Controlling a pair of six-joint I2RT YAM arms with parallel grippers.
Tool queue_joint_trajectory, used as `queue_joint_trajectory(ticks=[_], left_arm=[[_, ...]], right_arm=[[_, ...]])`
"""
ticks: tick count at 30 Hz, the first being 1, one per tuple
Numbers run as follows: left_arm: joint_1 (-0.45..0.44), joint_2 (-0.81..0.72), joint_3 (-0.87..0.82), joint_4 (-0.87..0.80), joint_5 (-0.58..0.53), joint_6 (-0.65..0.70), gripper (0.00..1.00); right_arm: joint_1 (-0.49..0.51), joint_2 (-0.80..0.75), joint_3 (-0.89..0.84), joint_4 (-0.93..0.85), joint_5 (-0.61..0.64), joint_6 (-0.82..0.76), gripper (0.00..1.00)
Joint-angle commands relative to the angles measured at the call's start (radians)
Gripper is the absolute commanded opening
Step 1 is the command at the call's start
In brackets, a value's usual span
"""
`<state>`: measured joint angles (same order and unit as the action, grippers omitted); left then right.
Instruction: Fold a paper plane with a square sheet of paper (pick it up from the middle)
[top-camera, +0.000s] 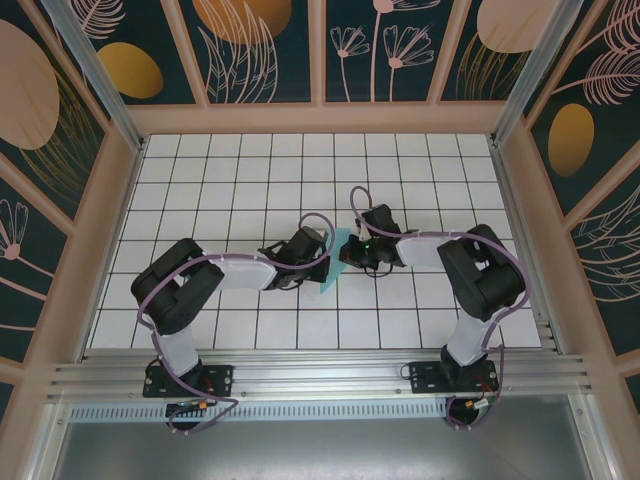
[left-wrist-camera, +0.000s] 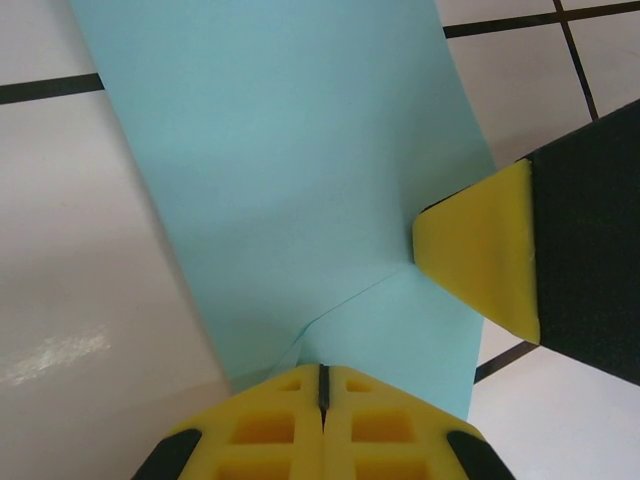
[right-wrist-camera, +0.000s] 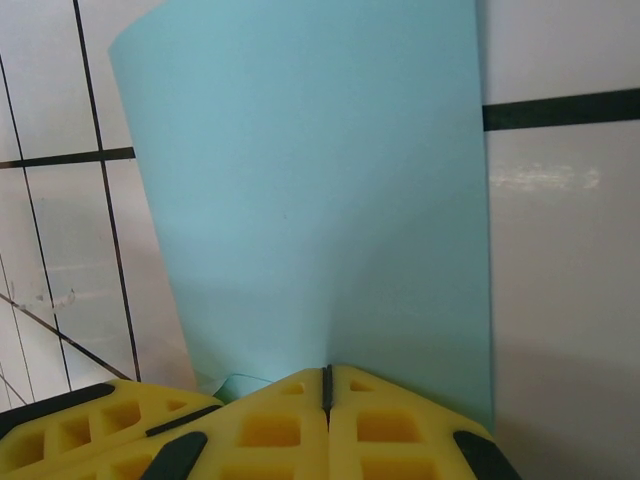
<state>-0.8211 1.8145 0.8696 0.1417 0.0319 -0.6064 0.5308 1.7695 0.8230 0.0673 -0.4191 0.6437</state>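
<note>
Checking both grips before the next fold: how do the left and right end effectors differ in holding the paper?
The left end effector reaches in from the left, the right end effector from the right. Near the left one's tips a crease crosses the paper; near the right one's it looks smooth and bowed. Both are shut on the paper.

I see two arms built alike: the left arm (top-camera: 235, 272) and right arm (top-camera: 425, 245) have smooth white shells between bulky black joint housings. A thin lavender cable (top-camera: 312, 215) loops along each from behind the jaws. The left gripper (left-wrist-camera: 322, 375) and right gripper (right-wrist-camera: 325, 372) carry yellow moulded fingers (left-wrist-camera: 268, 428) with square recesses either side of the jaw seam and black edging.
</note>
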Motion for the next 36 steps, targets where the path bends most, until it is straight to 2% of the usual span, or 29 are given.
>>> queue_joint_trajectory(ticks=[1,4,8,10,16,21,30,36], left_arm=[[0.001,-0.027,-0.019,-0.110,-0.039,0.020,0.02],[0.002,-0.054,-0.010,-0.110,-0.030,0.028,0.03],[0.001,-0.085,0.028,-0.127,-0.013,0.038,0.05],[0.002,-0.094,0.043,-0.126,-0.009,0.043,0.06],[0.002,-0.127,0.066,-0.153,-0.085,0.051,0.06],[0.003,-0.058,0.077,-0.163,-0.085,0.047,0.03],[0.002,-0.024,0.058,-0.141,-0.103,0.034,0.02],[0.002,-0.007,0.052,-0.143,-0.125,0.036,0.02]], right_arm=[[-0.022,-0.056,-0.001,-0.042,0.004,-0.033,0.05],[-0.034,-0.119,-0.004,-0.053,0.002,-0.033,0.12],[-0.055,-0.158,-0.027,-0.111,0.068,-0.032,0.21],[-0.058,-0.157,-0.045,-0.095,0.037,-0.028,0.23],[-0.060,-0.163,-0.121,0.002,-0.040,0.034,0.40],[-0.059,-0.148,-0.134,0.066,-0.108,0.059,0.42],[-0.060,-0.108,-0.122,0.119,-0.168,0.062,0.44],[-0.060,-0.131,-0.121,0.079,-0.110,0.060,0.45]])
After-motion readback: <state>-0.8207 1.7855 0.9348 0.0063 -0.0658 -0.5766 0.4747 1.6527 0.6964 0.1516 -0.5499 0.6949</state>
